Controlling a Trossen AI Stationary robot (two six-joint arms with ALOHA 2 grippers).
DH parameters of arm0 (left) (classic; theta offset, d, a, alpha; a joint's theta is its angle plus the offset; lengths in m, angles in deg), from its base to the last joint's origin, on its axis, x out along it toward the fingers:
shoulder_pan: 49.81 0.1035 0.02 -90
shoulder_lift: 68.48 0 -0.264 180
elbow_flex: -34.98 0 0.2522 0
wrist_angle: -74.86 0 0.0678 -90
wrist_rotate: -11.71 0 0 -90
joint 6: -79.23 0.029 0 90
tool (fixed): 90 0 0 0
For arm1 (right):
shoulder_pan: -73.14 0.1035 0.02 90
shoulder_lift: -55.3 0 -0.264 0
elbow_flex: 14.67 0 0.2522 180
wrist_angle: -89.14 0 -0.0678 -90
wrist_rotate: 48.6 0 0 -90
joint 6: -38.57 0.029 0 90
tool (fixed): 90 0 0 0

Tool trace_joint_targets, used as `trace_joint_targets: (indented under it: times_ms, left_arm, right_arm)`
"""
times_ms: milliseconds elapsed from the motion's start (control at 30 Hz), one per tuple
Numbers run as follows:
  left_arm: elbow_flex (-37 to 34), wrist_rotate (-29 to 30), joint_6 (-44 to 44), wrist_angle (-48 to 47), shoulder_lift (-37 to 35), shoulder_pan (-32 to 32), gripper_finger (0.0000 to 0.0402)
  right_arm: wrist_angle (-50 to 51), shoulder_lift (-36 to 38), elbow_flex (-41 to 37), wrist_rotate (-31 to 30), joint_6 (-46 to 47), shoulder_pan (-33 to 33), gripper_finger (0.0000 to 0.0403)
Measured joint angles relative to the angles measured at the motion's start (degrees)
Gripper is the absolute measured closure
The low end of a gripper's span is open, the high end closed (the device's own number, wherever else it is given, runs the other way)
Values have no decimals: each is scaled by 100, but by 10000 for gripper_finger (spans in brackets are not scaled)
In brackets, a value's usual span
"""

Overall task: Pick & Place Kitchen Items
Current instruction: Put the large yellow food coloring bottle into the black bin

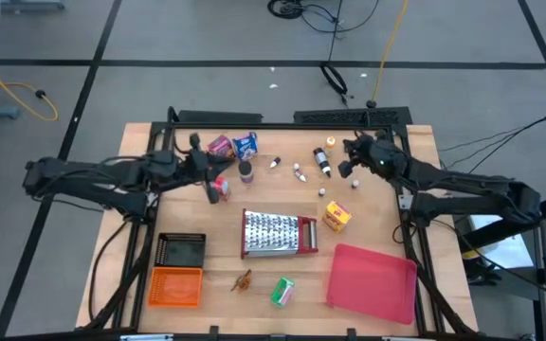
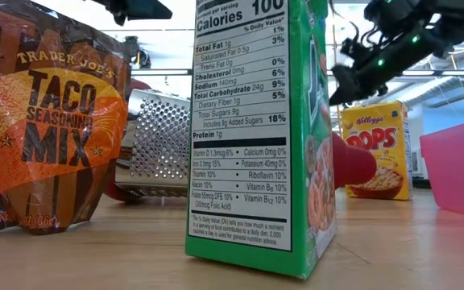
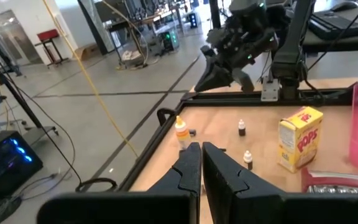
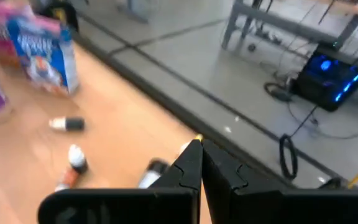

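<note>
Looks like the between-picks stage to me: nearest the front edge the small green cereal box (image 1: 282, 291) lies by the flat red plastic tray (image 1: 372, 281), with the steel grater (image 1: 279, 233) and the yellow Pops box (image 1: 337, 217) further in, and the tiny white-capped bottles (image 1: 321, 163) plus the blue packet (image 1: 245, 144) sit at the far side. Both arms hover back there, left gripper (image 3: 201, 163) and right gripper (image 4: 200, 160) each clenched on nothing. Next move, I'd guess: open one over a bottle, then drop down
</note>
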Motion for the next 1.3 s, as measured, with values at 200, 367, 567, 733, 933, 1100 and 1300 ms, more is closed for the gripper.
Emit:
trace_joint_targets:
  times_ms: [200, 367, 567, 733, 933, 1100, 1300]
  left_arm:
    - [0, 2, -48, 219, 313, 0, 382]
    - [0, 2, -65, 439, 562, 0, 382]
    - [0, 2, -106, 544, 810, 0, 382]
    - [0, 2, -341, 551, 965, 0, 382]
    - [0, 2, -387, 657, 1166, 0, 382]
    - [0, 1, -365, 850, 1326, 0, 382]
    - [0, 1, -371, 975, 1420, 0, 382]
  right_arm:
    - [4, -505, 0, 596, 192, -382, 403]
    - [64, -791, 0, 674, 162, -500, 391]
    - [58, -963, 0, 906, 267, -521, 326]
    - [37, -966, 0, 714, 247, -518, 259]
    - [-215, -970, 0, 572, 154, -521, 209]
    - [-699, -1243, 0, 586, 149, -521, 189]
    - [-1330, -1801, 0, 339, 69, -523, 178]
